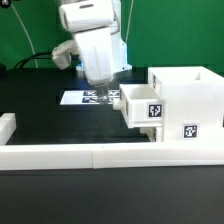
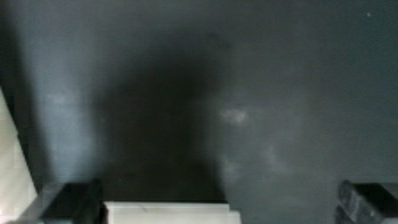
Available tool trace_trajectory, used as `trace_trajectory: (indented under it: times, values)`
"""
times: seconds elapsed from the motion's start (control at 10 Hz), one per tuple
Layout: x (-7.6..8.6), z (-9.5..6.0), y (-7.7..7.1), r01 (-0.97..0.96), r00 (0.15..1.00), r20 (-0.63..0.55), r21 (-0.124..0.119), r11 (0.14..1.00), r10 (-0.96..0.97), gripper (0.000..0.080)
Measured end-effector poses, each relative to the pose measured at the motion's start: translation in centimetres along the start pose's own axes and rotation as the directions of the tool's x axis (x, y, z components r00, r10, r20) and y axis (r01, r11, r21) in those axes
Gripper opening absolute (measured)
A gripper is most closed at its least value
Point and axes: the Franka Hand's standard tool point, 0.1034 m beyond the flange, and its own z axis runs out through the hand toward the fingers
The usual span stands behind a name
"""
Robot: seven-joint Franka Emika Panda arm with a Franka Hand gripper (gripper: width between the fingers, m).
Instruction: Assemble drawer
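Over on the exterior view's right of the black table (image 1: 40,100), the white drawer case (image 1: 185,100) sits with a smaller drawer box (image 1: 143,107) poking out of its open side, only partway in afaict. The claw (image 1: 101,80) hangs just to the exterior view's left of that box, right by its outer end. So the box's long axis runs across the view, into the case, and the claw is at the end you'd push from imo.

Wrist view shows both fingertips (image 2: 68,203) set wide apart with a white edge of the box (image 2: 169,211) between them, nothing held, pads don't look to be touching it.

Hard to make out: the fingers themselves in the exterior view, they're small and blurry below the arm body. The marker board (image 1: 90,97) is half hidden behind the claw. The white rail (image 1: 90,155) up front cuts off the case's base.
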Motion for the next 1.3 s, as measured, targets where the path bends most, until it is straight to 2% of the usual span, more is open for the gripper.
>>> trace_trajectory:
  times: [0.3,0.8,1.0,1.3]
  values:
    - [1.5,0.6,-0.1,-0.041,0.999,-0.009,0.009,0.999,0.041,0.0649]
    - [5.2,1.1,0.0,-0.133,0.991,-0.014,0.02,0.991,0.133,0.0649]
    - [4.8,1.1,-0.1,-0.149,0.989,-0.012,0.02,0.989,0.15,0.0649]
    - [1.6,0.1,-0.9,-0.199,0.98,0.0,0.01,0.98,0.199,0.0649]
